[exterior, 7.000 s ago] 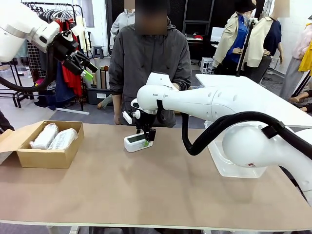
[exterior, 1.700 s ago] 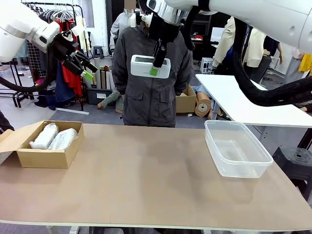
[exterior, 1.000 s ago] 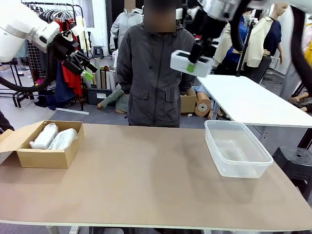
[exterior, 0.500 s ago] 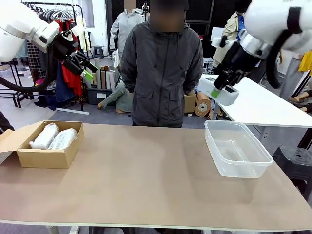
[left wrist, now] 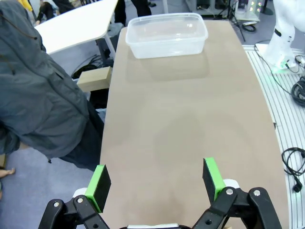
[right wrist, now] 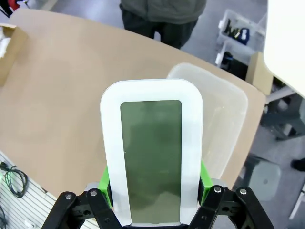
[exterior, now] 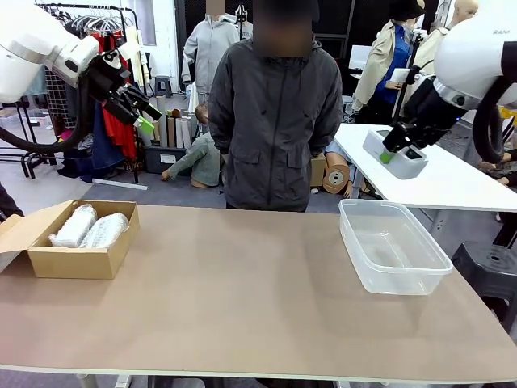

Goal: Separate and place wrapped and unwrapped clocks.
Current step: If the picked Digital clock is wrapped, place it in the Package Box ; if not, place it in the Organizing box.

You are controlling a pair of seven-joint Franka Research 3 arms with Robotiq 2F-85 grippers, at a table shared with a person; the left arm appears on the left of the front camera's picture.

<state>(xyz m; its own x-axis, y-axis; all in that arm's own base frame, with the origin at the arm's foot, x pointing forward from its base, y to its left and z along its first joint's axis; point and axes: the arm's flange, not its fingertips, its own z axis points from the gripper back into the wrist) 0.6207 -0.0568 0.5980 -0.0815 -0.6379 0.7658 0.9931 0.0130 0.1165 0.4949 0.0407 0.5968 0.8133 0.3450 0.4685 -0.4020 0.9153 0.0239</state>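
Observation:
My right gripper point(exterior: 392, 153) is shut on the bare white clock point(exterior: 396, 154), holding it in the air above and beyond the clear plastic tub point(exterior: 393, 245). In the right wrist view that clock point(right wrist: 151, 152) shows its grey-green screen between my green pads point(right wrist: 203, 179), with the tub point(right wrist: 228, 125) below it. Two plastic-wrapped clocks point(exterior: 87, 225) lie side by side in the cardboard box point(exterior: 73, 260) at the table's left. My left gripper point(exterior: 144, 112) hangs open and high over the left side, nothing between its fingers point(left wrist: 101, 181).
A person in a dark jacket point(exterior: 280, 113) stands at the table's far edge, hands behind the back. The brown tabletop point(exterior: 242, 291) lies bare between box and tub. A white table point(exterior: 436, 174) stands beyond the tub.
My right arm has swung the bare clock from low in front of the person rightward and up to above the tub's far side. The left arm has stayed put.

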